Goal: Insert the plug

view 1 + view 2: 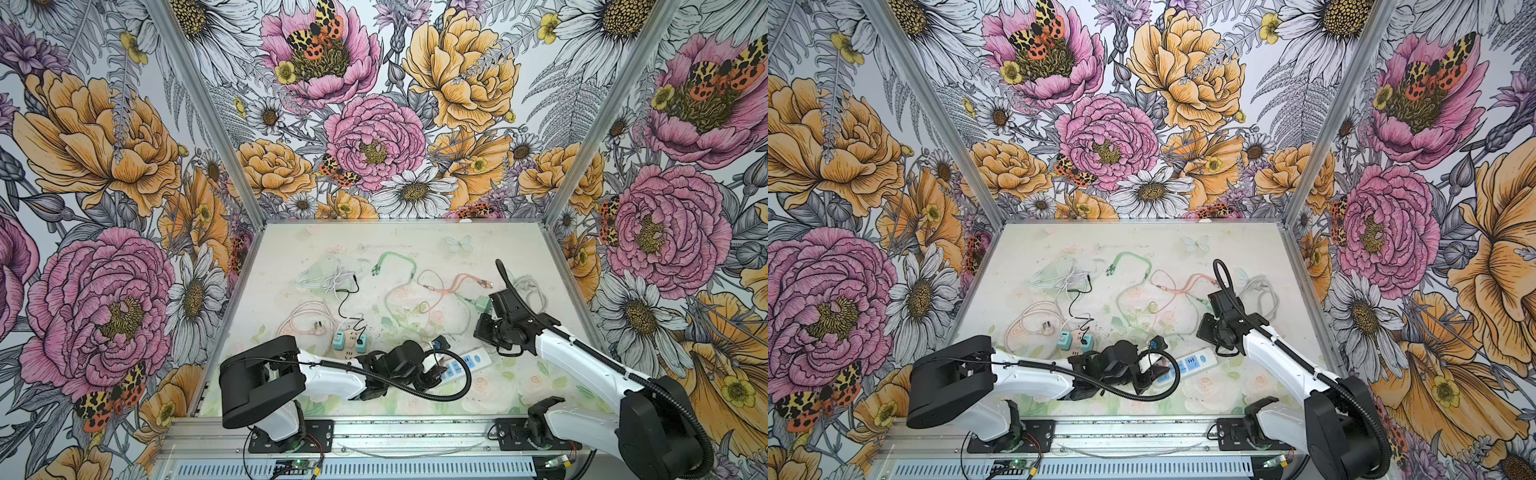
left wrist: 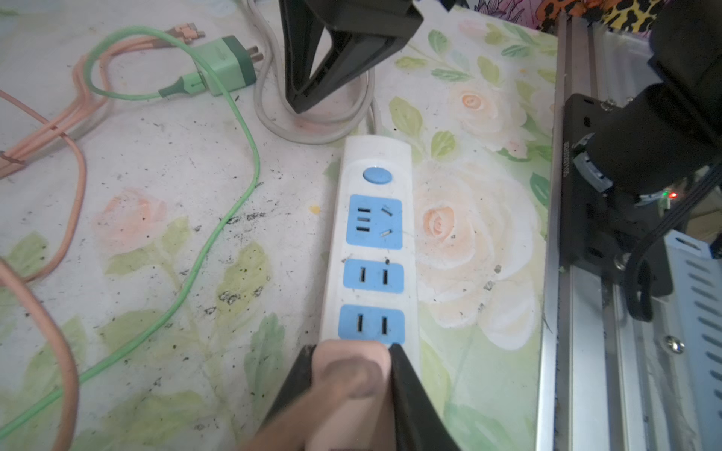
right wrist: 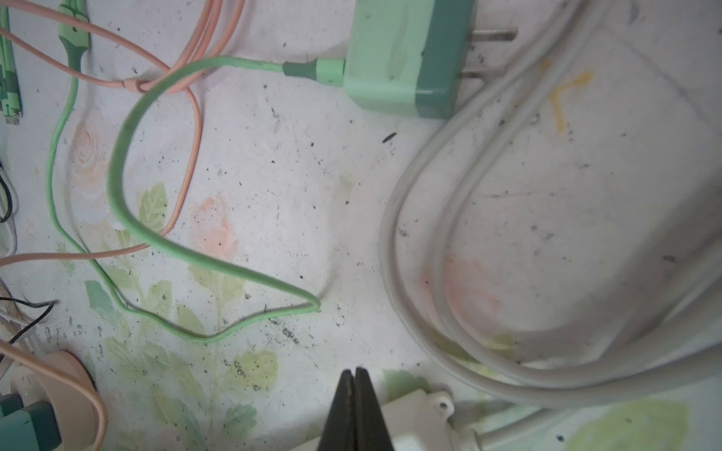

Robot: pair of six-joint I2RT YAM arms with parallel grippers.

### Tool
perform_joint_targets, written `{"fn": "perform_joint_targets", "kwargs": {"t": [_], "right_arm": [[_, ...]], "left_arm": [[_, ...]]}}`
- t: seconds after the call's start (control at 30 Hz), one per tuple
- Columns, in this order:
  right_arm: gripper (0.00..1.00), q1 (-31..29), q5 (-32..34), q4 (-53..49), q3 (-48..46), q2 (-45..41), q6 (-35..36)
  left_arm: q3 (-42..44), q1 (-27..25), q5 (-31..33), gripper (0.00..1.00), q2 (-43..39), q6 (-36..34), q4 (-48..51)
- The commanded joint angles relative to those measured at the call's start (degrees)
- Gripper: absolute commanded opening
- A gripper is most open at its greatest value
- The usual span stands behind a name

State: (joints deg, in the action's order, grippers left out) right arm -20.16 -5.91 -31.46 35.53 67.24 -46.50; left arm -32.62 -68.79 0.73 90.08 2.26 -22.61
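My left gripper (image 2: 351,345) is shut on a pale pink plug (image 2: 353,371), which fills the gap between its black fingers. The plug sits over the near end of a white power strip (image 2: 375,156) with blue sockets, just past a two-slot socket (image 2: 371,324); its prongs are hidden. In both top views the strip (image 1: 471,359) (image 1: 1198,358) lies at the front middle of the table, with my left gripper (image 1: 434,368) (image 1: 1152,369) at its left end. My right gripper (image 3: 354,371) is shut and empty, hovering by the strip's cord end (image 3: 418,410).
A green charger (image 1: 482,302) (image 3: 402,58) with its green cable lies by the right wrist. Grey cord loops (image 3: 429,273) and pink cables (image 2: 78,187) spread over the table. A beige round socket block with teal adapters (image 1: 349,340) stands front left. Metal rail (image 2: 578,312) runs along the front edge.
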Motion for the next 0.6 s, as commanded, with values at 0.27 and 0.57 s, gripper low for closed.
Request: {"fn": "perform_joint_targets", "kwargs": {"t": [0.27,0.57], "right_arm": [[0.05,0.38,-0.42,1.57,-0.84,-3.54,-2.08],[0.05,0.42,-0.41,2.18,0.94,-0.22,-0.66]], "left_arm": [[2.3,0.24,-0.3,0.2,9.02,1.34,3.34],[2.06,2.54,5.37,0.25,5.64,0.51,10.3]]}}
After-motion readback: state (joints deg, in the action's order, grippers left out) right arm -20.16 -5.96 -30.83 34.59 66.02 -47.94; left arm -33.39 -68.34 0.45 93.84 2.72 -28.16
